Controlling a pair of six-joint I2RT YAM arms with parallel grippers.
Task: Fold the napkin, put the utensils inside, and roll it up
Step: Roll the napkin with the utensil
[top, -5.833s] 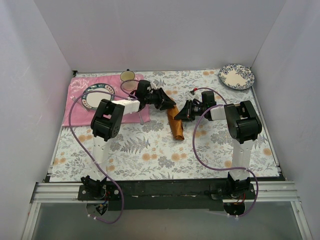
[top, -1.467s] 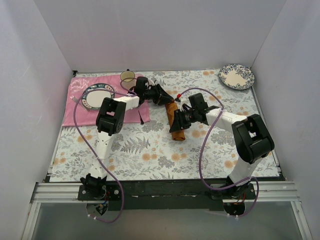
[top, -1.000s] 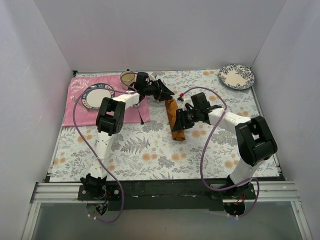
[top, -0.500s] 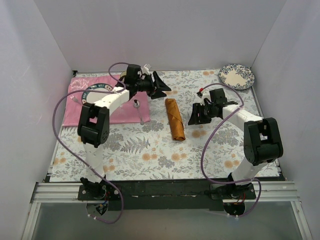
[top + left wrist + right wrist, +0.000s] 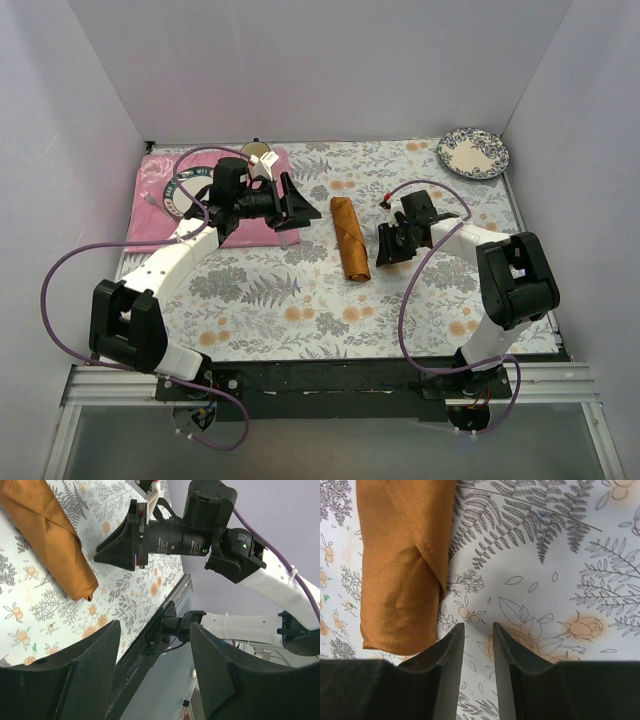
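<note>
The napkin (image 5: pixel 350 238) lies rolled into a rust-orange tube in the middle of the floral table, also in the left wrist view (image 5: pixel 45 535) and the right wrist view (image 5: pixel 402 565). The utensils are hidden from both wrist views. My left gripper (image 5: pixel 305 200) hovers left of the roll's far end, apart from it and open, with nothing between its fingers (image 5: pixel 90 670). My right gripper (image 5: pixel 383 255) sits just right of the roll's near end without touching it. Its jaws (image 5: pixel 478 625) stand a narrow gap apart over bare tablecloth.
A pink placemat (image 5: pixel 150 215) at the back left carries a blue-rimmed plate (image 5: pixel 172 200), partly under my left arm. A slim metal spoon (image 5: pixel 286 238) lies at the mat's right edge. A cup (image 5: pixel 258 152) stands behind it, and a floral plate (image 5: pixel 473 152) sits at the back right.
Both grippers have come off the napkin roll, which stays put. The left arm has swung back and to the left; the right gripper has drawn right and its jaws have widened.
</note>
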